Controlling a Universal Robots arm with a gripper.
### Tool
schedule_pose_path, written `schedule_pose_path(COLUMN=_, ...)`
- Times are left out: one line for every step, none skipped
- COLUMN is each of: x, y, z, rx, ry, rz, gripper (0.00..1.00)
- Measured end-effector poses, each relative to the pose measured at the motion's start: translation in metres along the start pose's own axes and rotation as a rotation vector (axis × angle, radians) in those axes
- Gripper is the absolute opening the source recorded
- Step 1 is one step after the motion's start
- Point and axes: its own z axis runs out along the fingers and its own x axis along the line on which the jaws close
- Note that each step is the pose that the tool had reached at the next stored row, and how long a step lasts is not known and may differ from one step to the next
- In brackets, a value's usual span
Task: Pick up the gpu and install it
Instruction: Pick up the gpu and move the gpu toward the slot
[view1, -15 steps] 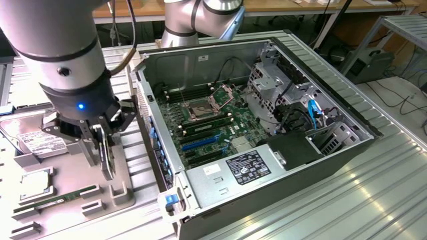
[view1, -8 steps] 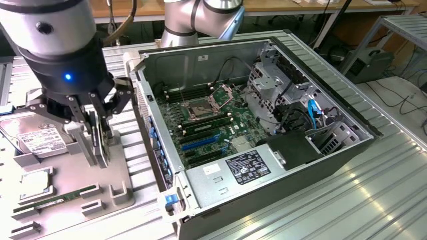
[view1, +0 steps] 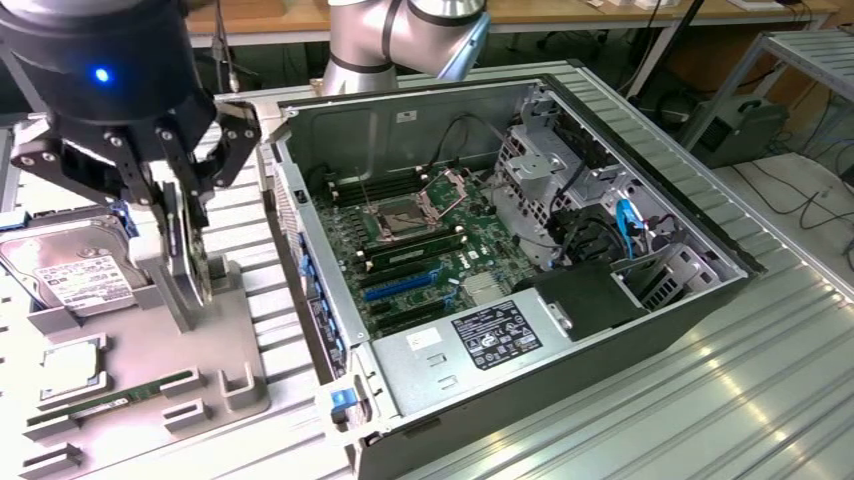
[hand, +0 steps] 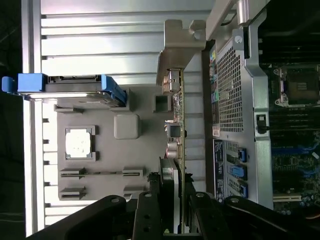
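Open computer case (view1: 534, 250) lies on its side with the motherboard facing up. All places below are given off it. The arm (view1: 400, 40) rises behind the case. A grey holder tray (view1: 220, 350) sits just beside the case, on the exterior view's left of it.

The gripper (view1: 180, 235) hangs over the tray, jaws pinching the gpu (view1: 188, 285), one on each face. The card stands upright, edge-on, its lower edge lifted clear of the tray's slot. It is not in the case yet, and the blue expansion slots (view1: 400, 285) are free.

Step in hand, my read: lifting the card away from the tray.
- In the wrist view the gripper (hand: 177, 200) sits toward the end of the gpu (hand: 179, 125) away from its metal bracket (hand: 172, 47). An off-centre hold like that could let the card tip.
- Draw it straight up, slowly, with no twist.
- Keep the board vertical while its lower edge passes over the tray posts.
- Watch the bracket end for snagging.

Farther from the case on the same tray:
- hard drive (view1: 74, 270)
- processor chip (view1: 74, 365)
- memory stick (view1: 114, 398), flat in its groove

All well apart from the card.

The surface (view1: 747, 380) is ribbed metal, bright with glare. Room: wooden bench (view1: 574, 14) behind the case. Loose cables (view1: 801, 205) lie on the floor to the exterior view's right of the case.
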Motion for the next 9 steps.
schedule_pose_path(x=0.0, y=0.0007, z=-0.0074, rx=-0.0001, ry=-0.0001, rz=0.0, gripper=0.28)
schedule_pose_path(x=0.0, y=0.0011, z=-0.0117, rx=0.0, ry=0.0, rz=0.0, gripper=0.28)
schedule_pose_path(x=0.0, y=0.0015, z=-0.0163, rx=0.0, ry=0.0, rz=0.0, gripper=0.28)
schedule_pose_path(x=0.0, y=0.0019, z=-0.0207, rx=-0.0002, ry=-0.0001, rz=0.0, gripper=0.28)
schedule_pose_path(x=0.0, y=0.0023, z=-0.0255, rx=-0.0001, ry=0.0001, rz=0.0, gripper=0.28)
schedule_pose_path(x=0.0, y=0.0027, z=-0.0297, rx=-0.0001, ry=0.0, rz=0.0, gripper=0.28)
schedule_pose_path(x=0.0, y=0.0032, z=-0.0343, rx=-0.0002, ry=-0.0001, rz=0.0, gripper=0.28)
schedule_pose_path(x=0.0, y=0.0035, z=-0.0383, rx=-0.0002, ry=0.0, rz=0.0, gripper=0.28)
schedule_pose_path(x=-0.001, y=0.0039, z=-0.0425, rx=-0.0001, ry=0.0001, rz=0.0, gripper=0.28)
